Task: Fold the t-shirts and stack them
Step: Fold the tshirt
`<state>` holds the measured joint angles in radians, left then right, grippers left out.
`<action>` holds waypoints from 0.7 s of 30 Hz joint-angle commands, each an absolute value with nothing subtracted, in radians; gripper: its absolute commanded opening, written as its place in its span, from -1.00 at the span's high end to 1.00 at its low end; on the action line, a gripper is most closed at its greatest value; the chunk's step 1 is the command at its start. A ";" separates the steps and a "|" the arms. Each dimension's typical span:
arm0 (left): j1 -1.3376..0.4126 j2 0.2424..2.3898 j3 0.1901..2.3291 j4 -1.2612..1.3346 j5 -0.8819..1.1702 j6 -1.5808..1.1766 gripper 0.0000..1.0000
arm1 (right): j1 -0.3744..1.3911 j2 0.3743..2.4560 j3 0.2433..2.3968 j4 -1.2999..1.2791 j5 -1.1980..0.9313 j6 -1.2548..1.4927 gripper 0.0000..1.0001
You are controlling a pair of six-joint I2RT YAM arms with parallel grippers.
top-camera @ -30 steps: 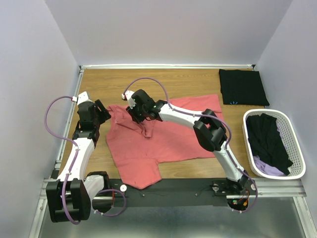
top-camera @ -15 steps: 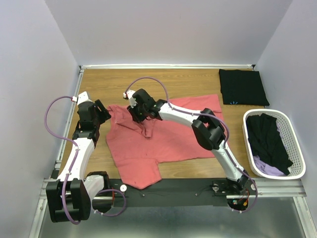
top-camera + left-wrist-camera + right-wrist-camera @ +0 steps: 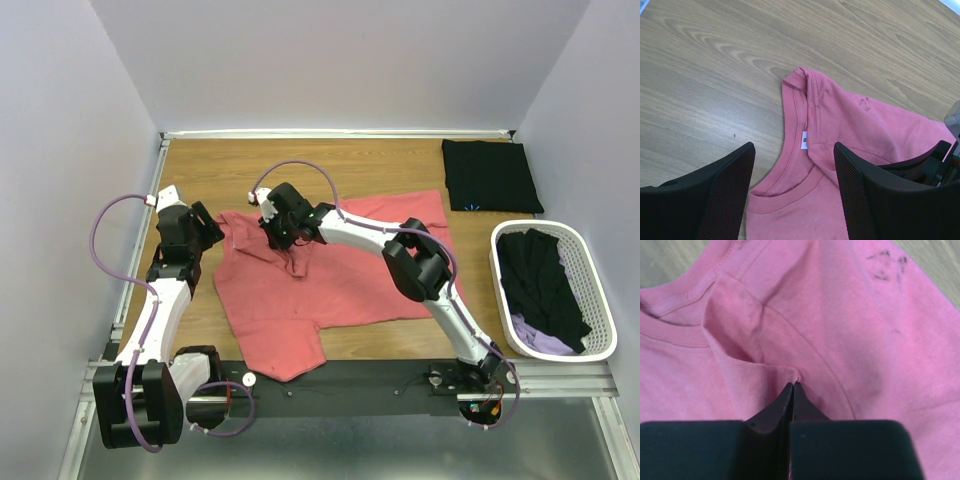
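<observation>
A coral-pink t-shirt (image 3: pixel 340 270) lies spread and rumpled on the wooden table. My right gripper (image 3: pixel 276 233) reaches far left over it and is shut on a raised fold of its cloth near the collar, as the right wrist view (image 3: pixel 792 385) shows. My left gripper (image 3: pixel 211 228) is open and empty just above the shirt's collar at its left edge; in the left wrist view (image 3: pixel 792 150) the collar and its white label (image 3: pixel 804 140) lie between the fingers. A folded black t-shirt (image 3: pixel 492 175) with a tiny light-blue mark lies at the back right.
A white slatted basket (image 3: pixel 603 305) stands at the right edge, holding a black tee (image 3: pixel 540 275) and a lilac one (image 3: pixel 535 338). Bare wood (image 3: pixel 340 165) lies behind the coral shirt. Walls close in on the left, back and right.
My right gripper has moved down slightly and shut on the fold. The left arm has not moved.
</observation>
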<state>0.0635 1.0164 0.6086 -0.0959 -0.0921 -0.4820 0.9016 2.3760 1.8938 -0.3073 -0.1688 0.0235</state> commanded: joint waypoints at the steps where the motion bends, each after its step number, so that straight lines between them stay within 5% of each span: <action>1: 0.069 1.003 0.595 -0.077 -0.064 -0.477 -0.45 | 0.900 2.362 1.916 -0.299 -0.242 0.023 0.91; 21: 0.069 1.005 0.597 -0.077 -0.067 -0.477 -0.45 | 0.934 2.164 1.769 -0.299 -0.330 0.029 0.99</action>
<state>0.0635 1.0164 0.6064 -0.0940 -0.0917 -0.4820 0.9062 2.2044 1.8221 -0.3027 -0.2642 0.0261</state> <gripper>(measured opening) 0.723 0.006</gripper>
